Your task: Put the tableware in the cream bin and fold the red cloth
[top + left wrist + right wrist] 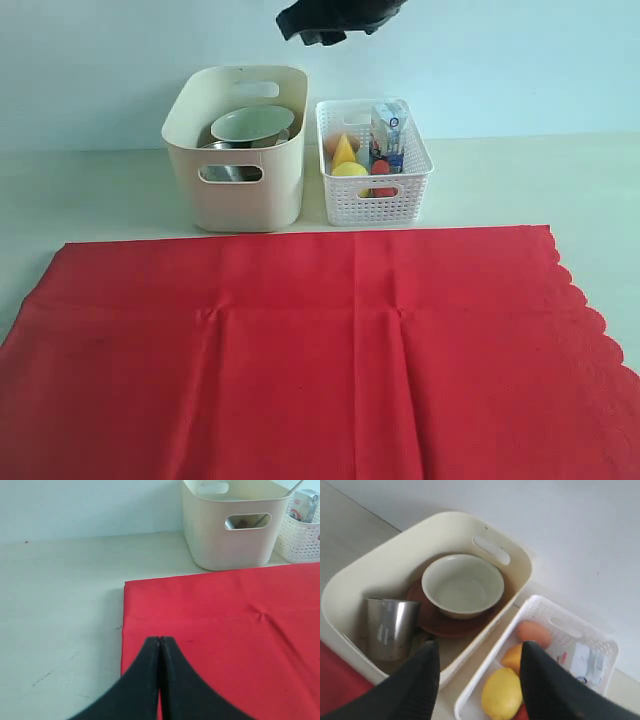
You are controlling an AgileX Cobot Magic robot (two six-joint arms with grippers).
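Left hand (160, 641) pressed together over flat bright red cloth (300, 350) on pale surface (90, 190), right hand (480, 650) spread, empty, over edge of tall cream plastic bin (235, 205) holding pale green-white bowl (462, 587), round brown wooden plate (445, 626), steel cup (390, 627).

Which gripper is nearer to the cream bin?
Right. The right gripper hangs above the cream bin; the left gripper is over the red cloth's left edge, away from it.

exterior frontal; left wrist low, near cloth (220, 630); right probably overhead; bin (250, 200) shared.
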